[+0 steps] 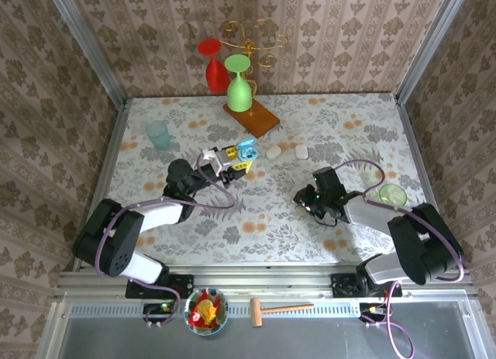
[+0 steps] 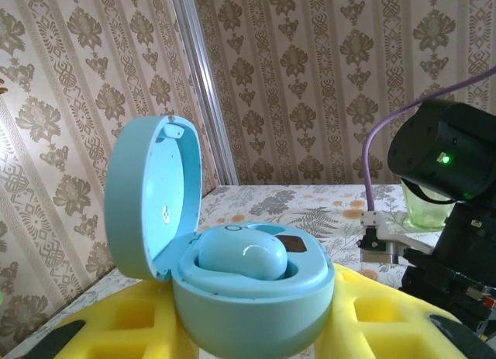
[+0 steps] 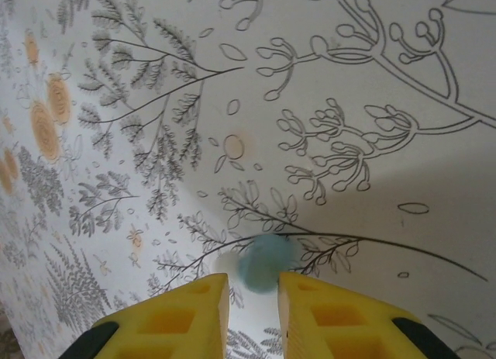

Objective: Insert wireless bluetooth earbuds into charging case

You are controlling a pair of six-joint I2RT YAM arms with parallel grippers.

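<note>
My left gripper [image 1: 232,163] is shut on a pale blue charging case [image 1: 243,152], held above the table's middle. In the left wrist view the case [image 2: 256,312] sits between my yellow fingers [image 2: 116,320] with its lid [image 2: 151,192] swung up. One blue earbud [image 2: 240,254] lies seated in it. My right gripper [image 1: 302,196] is low over the table at the right. Its yellow fingertips [image 3: 209,293] stand a narrow gap apart. A blurred blue earbud [image 3: 263,260] sits at the very tips of the right gripper [image 3: 253,288], partly in the gap. Whether it is gripped is unclear.
Two white cases [image 1: 273,152] [image 1: 301,151] lie just to the right of the blue case. A teal cup [image 1: 158,134] stands far left and a green cup [image 1: 392,194] beside the right arm. Red [image 1: 215,64] and green [image 1: 239,88] glasses and a wooden board [image 1: 256,119] are at the back.
</note>
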